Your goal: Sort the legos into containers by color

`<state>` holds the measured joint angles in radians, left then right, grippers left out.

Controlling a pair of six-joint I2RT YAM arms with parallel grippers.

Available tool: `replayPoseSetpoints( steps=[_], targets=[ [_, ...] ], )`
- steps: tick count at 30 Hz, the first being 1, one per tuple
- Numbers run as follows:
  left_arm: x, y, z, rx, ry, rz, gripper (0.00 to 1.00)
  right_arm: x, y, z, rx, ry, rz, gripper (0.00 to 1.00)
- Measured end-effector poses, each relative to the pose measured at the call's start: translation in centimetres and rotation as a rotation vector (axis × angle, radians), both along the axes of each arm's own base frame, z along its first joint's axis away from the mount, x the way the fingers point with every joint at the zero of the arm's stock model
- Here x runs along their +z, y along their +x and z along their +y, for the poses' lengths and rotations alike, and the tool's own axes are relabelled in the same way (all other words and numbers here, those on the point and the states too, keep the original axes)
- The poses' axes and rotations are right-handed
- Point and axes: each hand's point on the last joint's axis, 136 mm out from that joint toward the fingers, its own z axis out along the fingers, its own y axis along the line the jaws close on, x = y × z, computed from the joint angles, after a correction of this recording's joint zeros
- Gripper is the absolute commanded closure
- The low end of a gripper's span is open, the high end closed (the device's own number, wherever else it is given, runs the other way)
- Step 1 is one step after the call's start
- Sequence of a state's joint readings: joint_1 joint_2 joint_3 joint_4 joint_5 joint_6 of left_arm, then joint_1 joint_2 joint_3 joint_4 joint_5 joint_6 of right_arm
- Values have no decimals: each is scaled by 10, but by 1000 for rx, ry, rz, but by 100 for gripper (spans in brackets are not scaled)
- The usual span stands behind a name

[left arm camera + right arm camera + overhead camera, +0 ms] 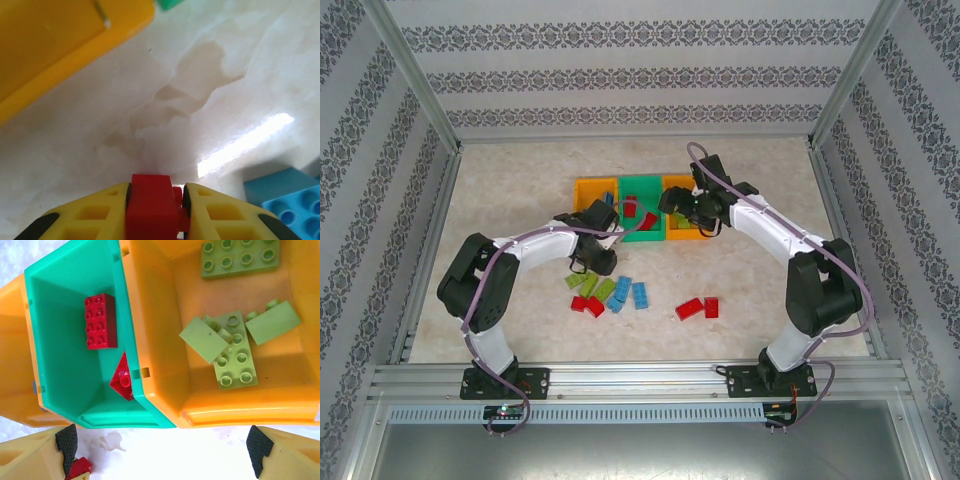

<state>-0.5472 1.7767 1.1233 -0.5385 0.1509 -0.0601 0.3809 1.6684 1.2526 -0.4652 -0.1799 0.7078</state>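
Sorting looks roughly halfway done, judging by what's lying around. The green bin has two red bricks in it, and the right orange bin holds about four lime green bricks. The left fingers are clamped on a red brick, low over the worktop near the corner of the left orange bin, so I'd guess that one is headed for the green bin. The right fingers are spread wide with nothing between them, hanging at the near edge of the green and right orange bins. Left to do: a loose cluster of blue, lime and red bricks mid-worktop, plus two red ones off to its right. Hard bits: from above, the left arm covers part of the left orange bin, so I can't tell what's in there, and the right arm hides a good chunk of the right orange one. There's also a red scrap beside one right finger, cut off at the frame edge, no idea what it is.
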Motion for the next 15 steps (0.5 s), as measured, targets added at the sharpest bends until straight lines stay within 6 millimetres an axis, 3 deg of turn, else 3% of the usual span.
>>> replayPoseSetpoints(
  steps=[10,15],
  targets=[
    [31,25,-34,-6,-91,-55,73,-7,-15,-23,-40,-15,18,9],
    [64,44,-49,9,-148,-107,73,-10,-28,-30,-43,-24,19,9]
  ],
)
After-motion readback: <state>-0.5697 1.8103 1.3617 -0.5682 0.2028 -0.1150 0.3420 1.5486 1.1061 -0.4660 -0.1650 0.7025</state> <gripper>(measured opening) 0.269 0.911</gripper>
